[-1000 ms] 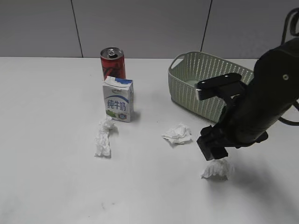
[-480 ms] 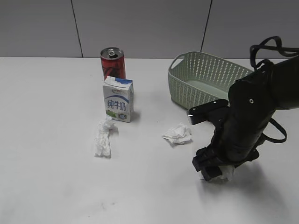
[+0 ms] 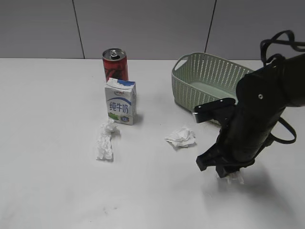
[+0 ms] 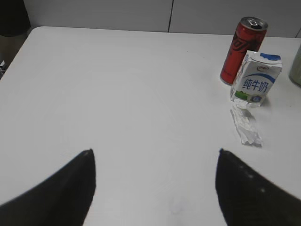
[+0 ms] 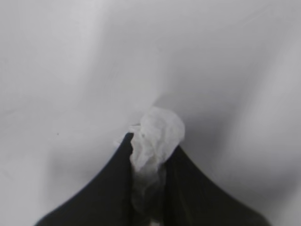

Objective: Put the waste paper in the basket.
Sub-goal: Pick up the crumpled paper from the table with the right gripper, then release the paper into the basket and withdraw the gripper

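My right gripper (image 3: pixel 228 172) is shut on a crumpled white paper wad (image 5: pixel 157 136), which pokes out under the jaws in the exterior view (image 3: pixel 234 178), just above the table in front of the pale green basket (image 3: pixel 190 90). A second wad (image 3: pixel 181 137) lies on the table left of that arm. An elongated wad (image 3: pixel 105 140) lies in front of the milk carton (image 3: pixel 121 102); it also shows in the left wrist view (image 4: pixel 246 126). My left gripper (image 4: pixel 155 155) is open and empty over bare table, far left of the carton (image 4: pixel 256 79).
A red soda can (image 3: pixel 115 64) stands behind the carton and shows in the left wrist view (image 4: pixel 242 49). The white table (image 3: pixel 47 143) runs back to a grey wall. The table's left edge (image 4: pixel 14 52) shows in the left wrist view.
My right arm came down onto the near-right wad, closed on it, and now has it a little off the table. The other wads, carton and can have not moved.
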Robot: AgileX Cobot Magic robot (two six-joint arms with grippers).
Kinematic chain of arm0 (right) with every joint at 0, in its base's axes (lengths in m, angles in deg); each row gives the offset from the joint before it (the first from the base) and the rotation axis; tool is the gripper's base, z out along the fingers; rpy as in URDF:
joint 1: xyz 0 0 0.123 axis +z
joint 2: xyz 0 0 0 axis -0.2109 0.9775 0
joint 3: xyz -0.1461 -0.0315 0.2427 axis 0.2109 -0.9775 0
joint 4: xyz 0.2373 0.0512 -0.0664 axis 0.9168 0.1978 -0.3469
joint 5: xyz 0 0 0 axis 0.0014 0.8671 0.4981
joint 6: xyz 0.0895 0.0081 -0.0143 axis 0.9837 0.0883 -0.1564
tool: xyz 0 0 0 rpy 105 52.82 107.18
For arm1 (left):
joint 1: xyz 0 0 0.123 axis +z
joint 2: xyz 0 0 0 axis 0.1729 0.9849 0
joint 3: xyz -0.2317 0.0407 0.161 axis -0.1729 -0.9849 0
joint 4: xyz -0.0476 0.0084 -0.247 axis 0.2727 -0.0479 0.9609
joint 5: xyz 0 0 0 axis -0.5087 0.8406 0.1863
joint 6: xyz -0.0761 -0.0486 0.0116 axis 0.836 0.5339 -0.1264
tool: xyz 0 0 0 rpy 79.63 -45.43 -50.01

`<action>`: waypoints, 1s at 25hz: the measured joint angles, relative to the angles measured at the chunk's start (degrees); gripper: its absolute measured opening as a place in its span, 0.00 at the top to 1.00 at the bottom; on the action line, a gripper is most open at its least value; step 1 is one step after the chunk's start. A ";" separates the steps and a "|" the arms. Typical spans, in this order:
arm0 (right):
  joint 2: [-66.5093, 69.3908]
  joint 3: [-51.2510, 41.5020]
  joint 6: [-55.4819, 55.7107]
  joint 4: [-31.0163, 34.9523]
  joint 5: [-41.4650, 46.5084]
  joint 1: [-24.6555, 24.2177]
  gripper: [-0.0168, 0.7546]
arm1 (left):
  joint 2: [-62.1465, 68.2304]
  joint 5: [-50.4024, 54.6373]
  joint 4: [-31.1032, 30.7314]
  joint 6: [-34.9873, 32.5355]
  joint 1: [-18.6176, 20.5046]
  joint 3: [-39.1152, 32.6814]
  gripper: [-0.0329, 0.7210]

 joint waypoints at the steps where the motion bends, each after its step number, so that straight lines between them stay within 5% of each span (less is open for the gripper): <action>1: -0.92 0.21 -0.12 0.38 0.87 0.00 0.86 | 0.00 0.00 0.00 0.00 0.00 0.00 0.17; 10: -13.00 11.91 -0.75 -6.32 1.07 -0.77 0.86 | 0.00 0.00 0.00 0.00 0.00 0.00 0.18; 20: 0.81 33.97 1.83 -10.62 -0.09 -12.32 0.85 | 0.00 0.00 0.00 0.00 0.00 0.00 0.18; 23: 5.34 37.54 -0.73 -8.17 2.46 -13.50 0.65 | 0.00 0.00 0.00 0.00 0.00 0.00 0.18; 25: 7.26 39.04 -1.87 -6.00 3.40 -13.54 0.37 | 0.00 0.00 0.00 0.00 0.00 0.00 0.18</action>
